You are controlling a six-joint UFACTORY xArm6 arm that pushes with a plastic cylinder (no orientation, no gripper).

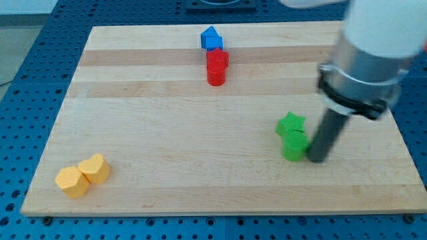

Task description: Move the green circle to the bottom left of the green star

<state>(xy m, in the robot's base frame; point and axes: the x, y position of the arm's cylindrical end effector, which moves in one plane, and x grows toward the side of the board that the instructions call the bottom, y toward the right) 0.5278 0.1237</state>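
A green star (291,124) lies on the wooden board (167,133) at the view's right of centre. A green circle (293,146) sits just below it, touching it. My tip (315,160) rests on the board at the circle's right side, touching or nearly touching its lower right edge. The dark rod rises from there to the arm's grey and white body at the view's top right.
A blue block (211,39) sits near the view's top centre, with a red block (216,66) just below it, touching. Two yellow blocks (72,181) (95,169) lie side by side at the view's bottom left. A blue perforated table surrounds the board.
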